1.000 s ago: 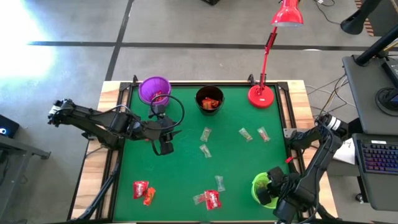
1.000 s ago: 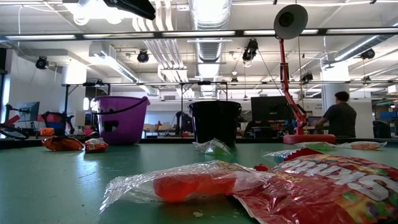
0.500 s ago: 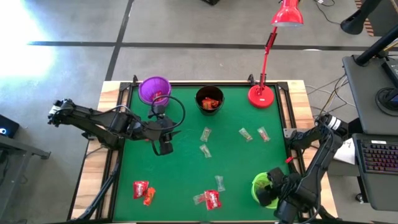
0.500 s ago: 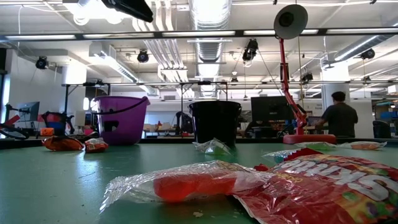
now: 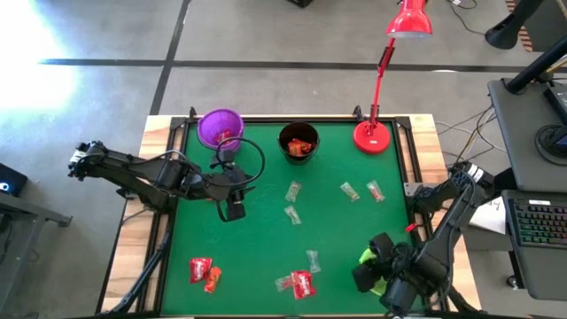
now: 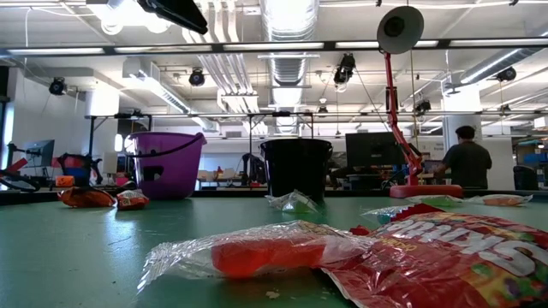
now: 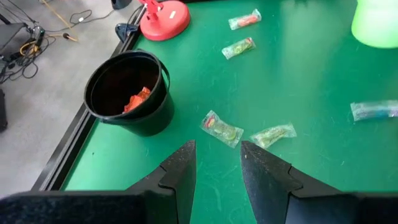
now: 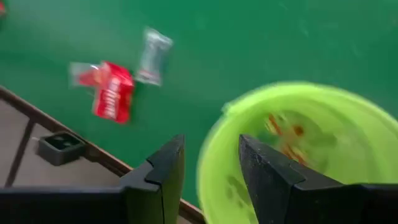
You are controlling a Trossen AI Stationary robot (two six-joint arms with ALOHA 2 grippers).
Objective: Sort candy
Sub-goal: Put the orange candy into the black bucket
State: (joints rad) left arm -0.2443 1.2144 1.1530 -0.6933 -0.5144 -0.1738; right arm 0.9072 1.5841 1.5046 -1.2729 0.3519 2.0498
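Purple cup [image 5: 220, 128], red lamp [image 5: 381, 80]

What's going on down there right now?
Right claw open, empty, over green cup. Left claw open, near black cup. Candies still scattered. Nothing blocking.

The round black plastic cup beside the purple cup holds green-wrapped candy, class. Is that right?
Not quite. The round black plastic cup beside the purple cup holds orange-wrapped candy, not green; the left wrist view shows this.
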